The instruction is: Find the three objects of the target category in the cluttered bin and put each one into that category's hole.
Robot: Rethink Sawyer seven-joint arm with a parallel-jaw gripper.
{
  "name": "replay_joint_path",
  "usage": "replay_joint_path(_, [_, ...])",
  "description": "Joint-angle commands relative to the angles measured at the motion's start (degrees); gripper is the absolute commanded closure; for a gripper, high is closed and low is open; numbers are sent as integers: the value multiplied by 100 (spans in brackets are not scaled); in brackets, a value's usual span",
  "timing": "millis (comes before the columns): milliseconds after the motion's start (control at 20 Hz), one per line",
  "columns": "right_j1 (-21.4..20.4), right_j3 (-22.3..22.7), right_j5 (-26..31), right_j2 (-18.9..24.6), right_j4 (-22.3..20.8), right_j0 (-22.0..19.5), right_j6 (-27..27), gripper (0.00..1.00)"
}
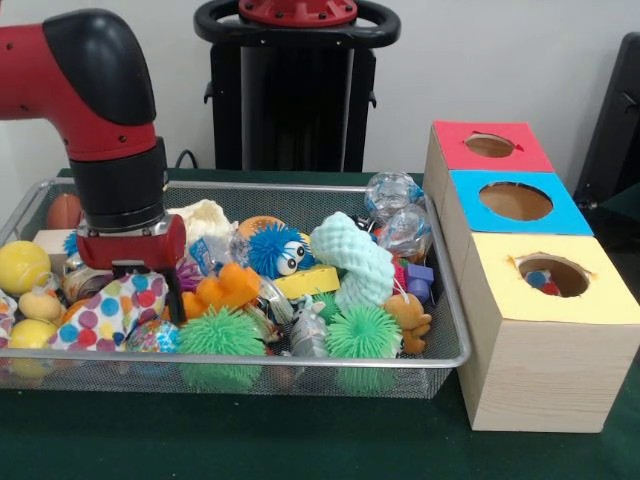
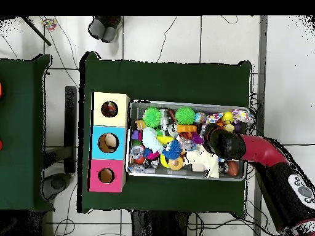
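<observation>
Green tabletop (image 1: 300, 440) with wire bin (image 1: 455, 330) crammed with toys. Gripper (image 1: 150, 290) low over bin's left end in front view, above polka-dot toy (image 1: 110, 312); fingers open. Green spiky balls (image 1: 222, 335) at near rim. Beside bin, wooden box (image 1: 530, 370) with red (image 1: 490, 146), blue (image 1: 515, 201), yellow (image 1: 553, 276) holes.

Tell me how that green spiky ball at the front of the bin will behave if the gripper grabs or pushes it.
The green spiky ball looks soft and rubbery, so it would probably squash and feel light. Its thin spikes may bend and slip out of a pinch. Being round, it could roll, though the mesh bin wall and the toys packed around it should stop it.
</observation>
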Motion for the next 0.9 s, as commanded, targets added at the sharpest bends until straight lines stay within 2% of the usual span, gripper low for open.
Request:
replay_joint_path(50, [396,511,-14,-262,-454,-5,-272,0])
replay_joint_path(100, [396,524,-5,-242,-422,-28,-288,100])
replay_joint_path(300, [422,467,245,-228,-358,-40,-420,100])
replay_joint_path(700, [556,358,317,-17,-382,-237,-784,100])
replay_joint_path(900, [527,415,251,-5,-412,-258,-752,100])
